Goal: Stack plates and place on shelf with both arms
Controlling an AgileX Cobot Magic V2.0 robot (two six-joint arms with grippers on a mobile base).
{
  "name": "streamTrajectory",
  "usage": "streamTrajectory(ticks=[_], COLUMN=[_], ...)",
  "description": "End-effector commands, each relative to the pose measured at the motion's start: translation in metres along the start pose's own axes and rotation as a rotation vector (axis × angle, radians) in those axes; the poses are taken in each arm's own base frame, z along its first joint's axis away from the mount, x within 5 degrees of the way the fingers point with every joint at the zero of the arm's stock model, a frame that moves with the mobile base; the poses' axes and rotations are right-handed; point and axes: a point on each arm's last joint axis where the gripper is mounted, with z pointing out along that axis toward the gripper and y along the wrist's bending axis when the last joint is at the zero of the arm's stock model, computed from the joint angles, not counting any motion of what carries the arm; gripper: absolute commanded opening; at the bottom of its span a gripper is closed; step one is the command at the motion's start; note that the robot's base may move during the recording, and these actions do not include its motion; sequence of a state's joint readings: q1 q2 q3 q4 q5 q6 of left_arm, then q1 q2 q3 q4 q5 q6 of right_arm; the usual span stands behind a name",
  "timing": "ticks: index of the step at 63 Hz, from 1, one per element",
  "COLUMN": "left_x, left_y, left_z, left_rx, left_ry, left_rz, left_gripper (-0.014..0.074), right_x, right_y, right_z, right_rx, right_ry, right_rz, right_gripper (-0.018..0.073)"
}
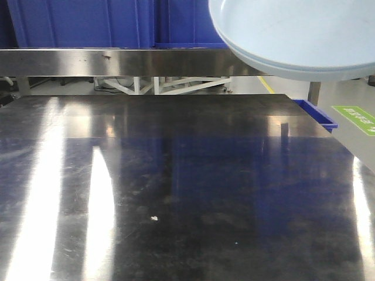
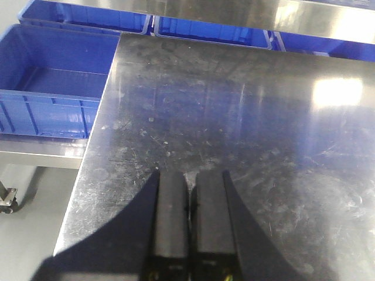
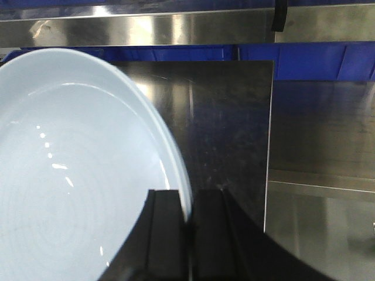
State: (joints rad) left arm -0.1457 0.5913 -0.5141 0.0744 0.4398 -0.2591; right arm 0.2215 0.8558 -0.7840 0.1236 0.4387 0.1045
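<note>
Right wrist view shows the right gripper (image 3: 188, 198) pinched tight on the rim of the round, shiny, pale blue plates (image 3: 70, 175), seemingly 2 stacked, up in the air near the long silver metal shelf (image 1: 117, 61), while the left gripper (image 2: 188, 196) is closed and empty, so placing is left.

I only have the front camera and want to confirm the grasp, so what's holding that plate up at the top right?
Observer: The right end effector pinches the plate by its rim, jaws shut on it.
Operator: And the left arm?
Observer: The left end effector is shut and empty, above the tabletop near one edge.
Operator: Anything past that edge?
Observer: A blue crate sits right beside it.
</note>
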Motion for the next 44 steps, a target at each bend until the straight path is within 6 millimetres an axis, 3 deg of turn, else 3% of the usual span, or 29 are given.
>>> streamTrajectory(ticks=[1,44], left_x=[-0.0153,-0.0153], left_y=[-0.0034,-0.0034], left_z=[-0.0042,-0.0042], left_rx=[0.027,0.027], left_ry=[-0.105,-0.105], left_rz=[-0.009,-0.009], left_gripper=[0.0091,0.0091], right_x=[-0.0190,-0.0190], right_y=[0.0024,0.0024], right_z=[-0.0087,-0.0087], right_rx=[-0.014,-0.014], right_ry=[-0.141,-0.141], right_rz=[-0.003,-0.003], right_gripper=[0.0048,0.0048])
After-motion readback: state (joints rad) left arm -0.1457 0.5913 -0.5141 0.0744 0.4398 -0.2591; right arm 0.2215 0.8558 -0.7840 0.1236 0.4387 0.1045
